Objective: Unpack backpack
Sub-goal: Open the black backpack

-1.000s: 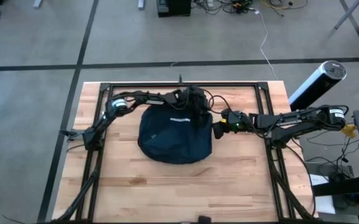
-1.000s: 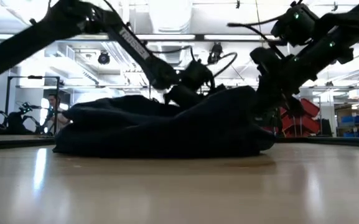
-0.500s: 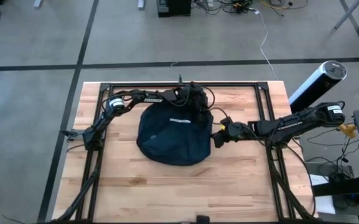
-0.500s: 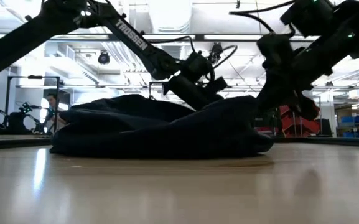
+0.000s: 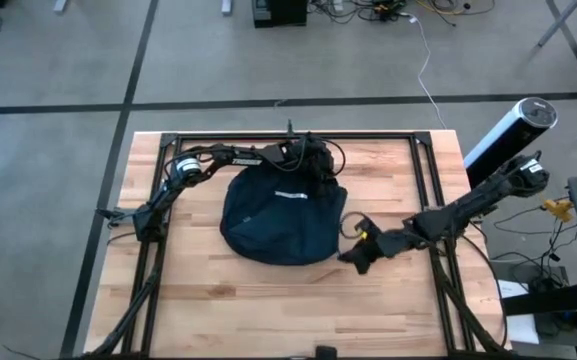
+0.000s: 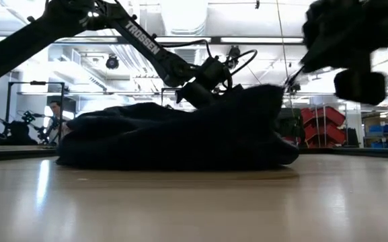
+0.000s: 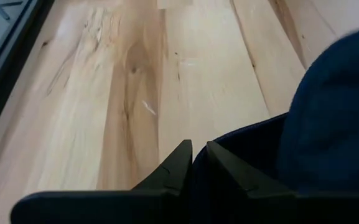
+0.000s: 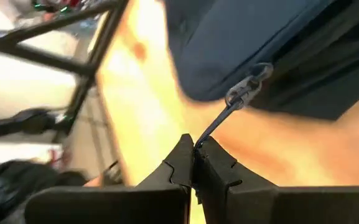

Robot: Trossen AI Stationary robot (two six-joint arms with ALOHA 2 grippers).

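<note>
Pulling along the seam — right gripper point(image 8: 195, 149) clenched on the zipper pull point(image 8: 244, 93), backpack point(image 5: 278, 215) lying beyond; left gripper point(image 7: 195, 158) pinches its fabric edge.

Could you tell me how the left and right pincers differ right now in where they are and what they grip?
The left pincer sits at the backpack's far edge, pinching its fabric; the right pincer is off the near right corner, shut on the zipper pull. The left works against the bag; the right is clear of it. Both are closed.

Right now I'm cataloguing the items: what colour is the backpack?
Dark navy blue backpack, with a small white strip; the high view shows it best.
</note>
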